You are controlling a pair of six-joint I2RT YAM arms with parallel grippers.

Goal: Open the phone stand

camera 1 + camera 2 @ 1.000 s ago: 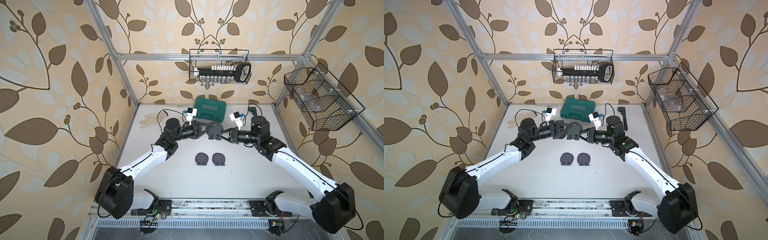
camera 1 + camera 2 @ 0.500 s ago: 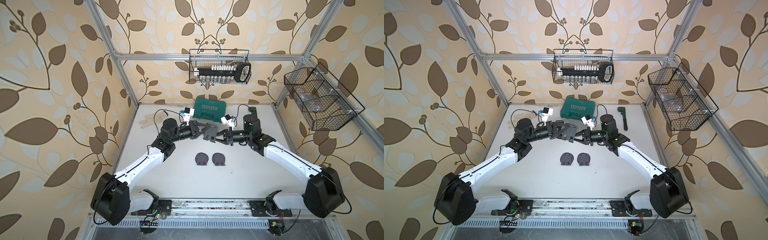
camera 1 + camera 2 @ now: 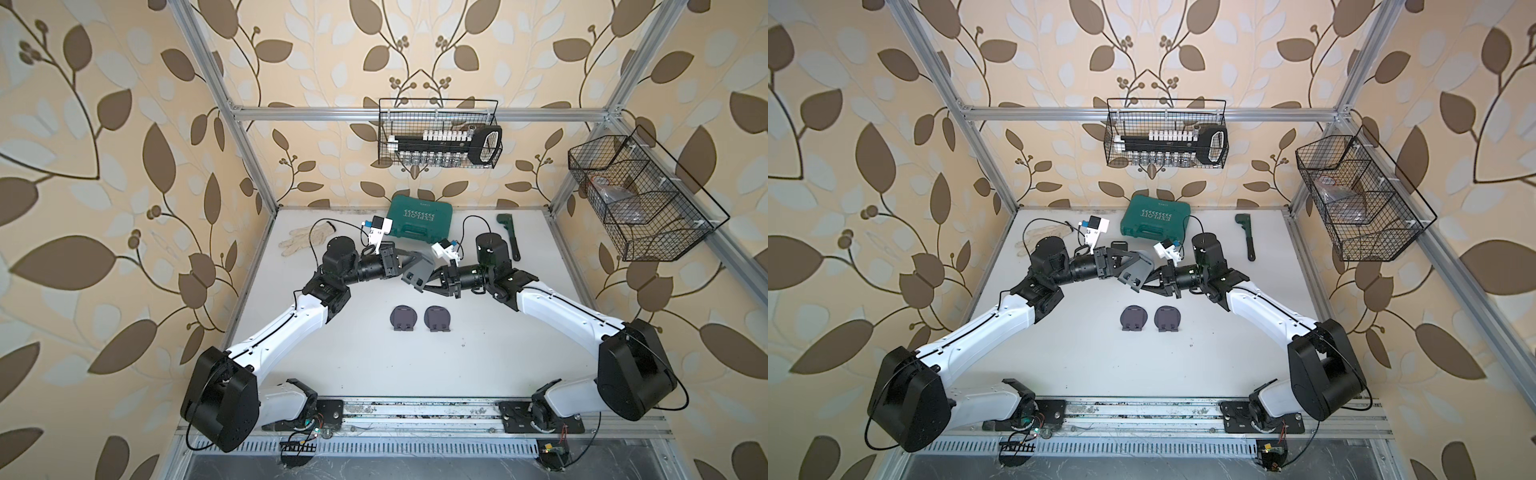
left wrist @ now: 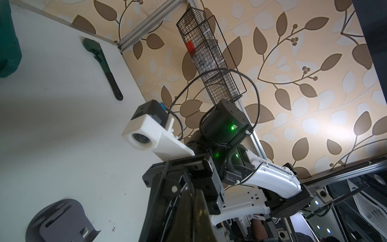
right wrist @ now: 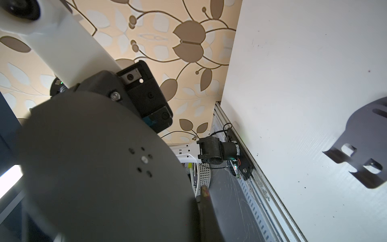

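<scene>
A dark grey phone stand [image 3: 417, 272] hangs in the air above the back middle of the table, held from both sides. My left gripper [image 3: 409, 262] is shut on its far edge. My right gripper [image 3: 428, 283] is shut on its near edge. Both top views show this; the phone stand [image 3: 1136, 272] sits between the left gripper [image 3: 1133, 259] and the right gripper [image 3: 1145, 286]. In the right wrist view the stand's round plate [image 5: 94, 167] fills the frame beside one finger [image 5: 206, 211]. In the left wrist view the stand [image 4: 186, 209] shows edge-on between the shut fingers.
Two more folded stands [image 3: 403, 318] [image 3: 437, 318] lie flat on the table in front of the grippers. At the back lie a green tool case [image 3: 419, 216], a wrench [image 3: 509, 237] and a white glove [image 3: 303, 241]. Wire baskets [image 3: 440, 139] [image 3: 640, 195] hang on the walls.
The right gripper has carried the stand a little to the left and toward the front. The right arm has reached further left and its wrist has turned; the stand now tilts more.
</scene>
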